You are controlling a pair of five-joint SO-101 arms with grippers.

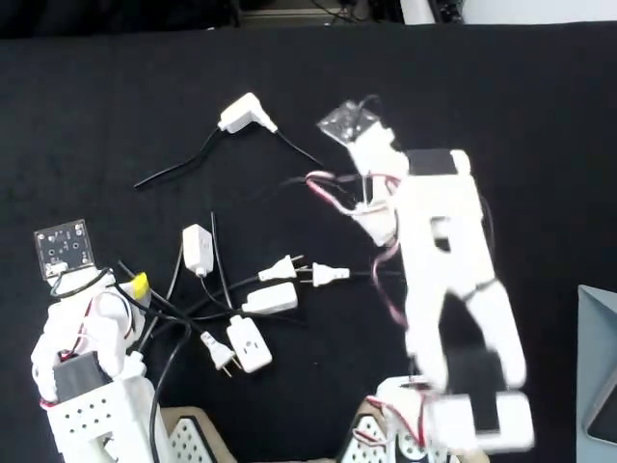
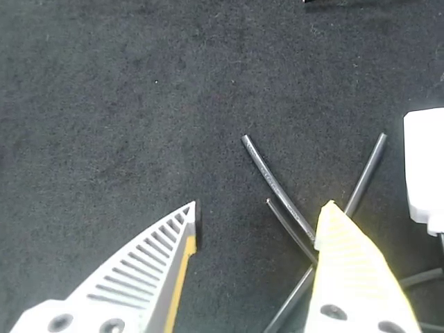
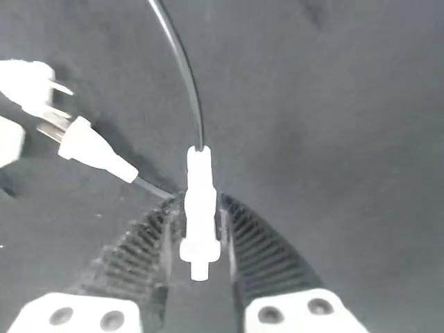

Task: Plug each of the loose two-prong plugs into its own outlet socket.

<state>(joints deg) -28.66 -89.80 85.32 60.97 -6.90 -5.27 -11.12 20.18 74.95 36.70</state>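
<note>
**Around the middle socket block: one plug clamped, one claw released**

Just beyond the middle socket block [image 1: 270,299], two loose plugs lie with their prongs facing each other. One plug [image 1: 280,268] lies close to the block's far side, the other plug [image 1: 328,276] a little to the right of it. On the block's near side a third plug [image 1: 220,352] lies just beside a second socket block [image 1: 249,344]. A third socket block [image 1: 198,249] sits beyond and to the left. Black cords [image 1: 183,309] cross all round this patch, so it is crowded.

The right gripper [image 3: 200,202] is clenched on a slim white plug [image 3: 200,173], a finger pressed to each side. Its black cord [image 3: 182,69] runs away over the cloth. The right arm [image 1: 439,241] stands to the right of the middle block.

The left gripper [image 2: 261,208] is released, jaws wide apart over the cloth, one finger above crossing cords. It sits left of the middle block, at the tangle's edge.

Well beyond the block, the black cloth [image 1: 96,116] runs broad to its far edge. A white plug [image 1: 246,114] joined to a socket block lies out there. A grey object [image 1: 598,367] stands at the right edge, well apart from the block.
</note>
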